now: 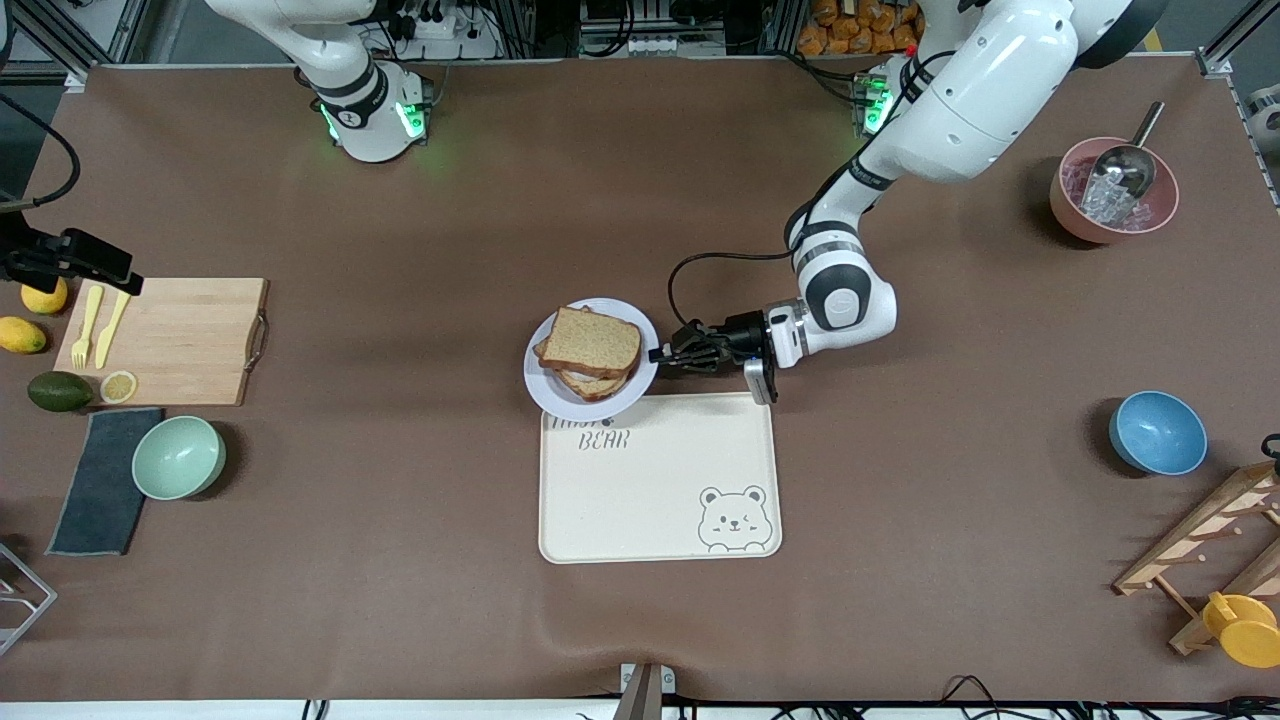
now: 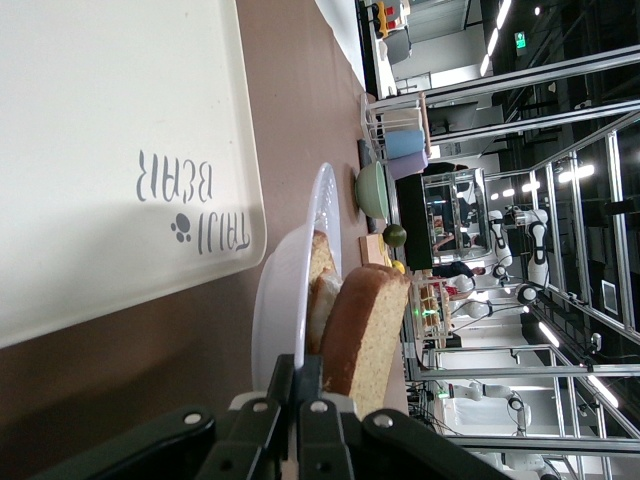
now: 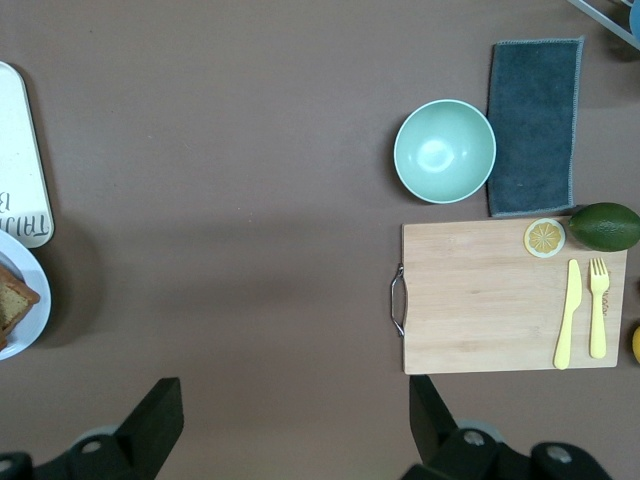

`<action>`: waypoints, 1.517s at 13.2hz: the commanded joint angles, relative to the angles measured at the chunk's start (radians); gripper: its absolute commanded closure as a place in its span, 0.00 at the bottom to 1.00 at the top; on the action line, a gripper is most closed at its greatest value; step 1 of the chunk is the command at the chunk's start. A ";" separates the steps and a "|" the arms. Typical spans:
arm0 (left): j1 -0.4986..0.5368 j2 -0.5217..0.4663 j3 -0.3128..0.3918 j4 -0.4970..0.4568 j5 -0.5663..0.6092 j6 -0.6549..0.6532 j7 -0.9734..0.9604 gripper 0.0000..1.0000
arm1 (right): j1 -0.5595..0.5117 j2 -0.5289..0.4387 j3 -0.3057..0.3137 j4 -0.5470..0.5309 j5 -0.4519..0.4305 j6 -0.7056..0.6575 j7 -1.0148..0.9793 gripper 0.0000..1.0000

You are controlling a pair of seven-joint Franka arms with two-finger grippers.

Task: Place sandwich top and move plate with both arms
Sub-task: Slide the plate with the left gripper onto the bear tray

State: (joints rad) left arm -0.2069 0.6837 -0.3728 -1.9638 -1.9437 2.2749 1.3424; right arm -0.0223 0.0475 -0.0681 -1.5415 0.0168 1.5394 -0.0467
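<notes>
Nearest the front camera lies the tray (image 1: 660,478), long axis running between the two ends of the table, and the plate (image 1: 590,358) sits at its farther edge, its rim overlapping the tray's corner toward my right arm's end. On the plate the sandwich top (image 1: 592,341) is already down, lying flat on the stack beneath, a little askew, its rounded end seemingly turned toward the right arm's end; I can't be sure of that. My left gripper (image 1: 662,354) comes in low from the left arm's end, fingers (image 2: 318,425) clenched on the plate's rim; in the left wrist view the rim runs straight into them with the bread just past. So the plate lies directly ahead of that gripper, along its reach. My right gripper (image 3: 290,420) is at the front view's left edge, hanging spread wide and empty over bare table between the board (image 3: 512,296) and the plate, with the plate's edge at the margin of its wrist view. I judge the bread step done and the move under way: only one rim is held, and the right arm, well apart, need not come across to the free rim.
</notes>
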 commanded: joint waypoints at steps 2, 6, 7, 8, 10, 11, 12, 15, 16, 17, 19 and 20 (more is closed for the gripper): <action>0.014 -0.035 -0.015 0.005 -0.053 0.000 -0.014 1.00 | -0.001 0.005 -0.002 0.009 0.011 -0.001 0.016 0.00; 0.067 -0.035 -0.015 0.035 -0.057 0.000 -0.046 1.00 | 0.001 0.009 -0.002 0.009 0.012 -0.001 0.016 0.00; 0.089 -0.036 -0.015 0.046 -0.057 0.000 -0.063 1.00 | 0.004 0.014 -0.002 0.009 0.011 0.001 0.016 0.00; 0.102 -0.036 -0.015 0.049 -0.057 0.000 -0.068 1.00 | 0.004 0.014 -0.002 0.009 0.011 0.001 0.016 0.00; 0.142 -0.035 -0.014 0.071 -0.055 0.000 -0.097 1.00 | 0.001 0.014 -0.002 0.009 0.012 0.001 0.016 0.00; 0.153 -0.026 -0.009 0.083 -0.057 0.000 -0.100 1.00 | 0.001 0.014 -0.002 0.011 0.012 0.001 0.016 0.00; 0.178 -0.023 -0.009 0.092 -0.055 0.000 -0.109 1.00 | 0.001 0.014 -0.002 0.015 0.012 0.001 0.016 0.00; 0.227 0.000 -0.005 0.131 -0.009 -0.002 -0.189 1.00 | 0.001 0.014 -0.002 0.017 0.012 0.001 0.016 0.00; 0.227 0.013 -0.005 0.135 -0.009 -0.002 -0.193 1.00 | 0.002 0.014 -0.002 0.017 0.011 0.001 0.016 0.00; 0.228 0.022 -0.003 0.144 -0.009 -0.002 -0.192 1.00 | 0.002 0.014 -0.002 0.017 0.011 0.001 0.016 0.00; 0.228 0.040 0.026 0.149 -0.008 -0.002 -0.193 1.00 | 0.001 0.014 -0.002 0.017 0.012 0.001 0.016 0.00; 0.231 0.063 0.035 0.158 -0.008 -0.003 -0.192 1.00 | 0.002 0.018 -0.002 0.017 0.011 0.001 0.016 0.00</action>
State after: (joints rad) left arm 0.0218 0.7109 -0.3529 -1.8444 -1.9639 2.2778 1.1741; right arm -0.0223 0.0587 -0.0687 -1.5380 0.0168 1.5434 -0.0466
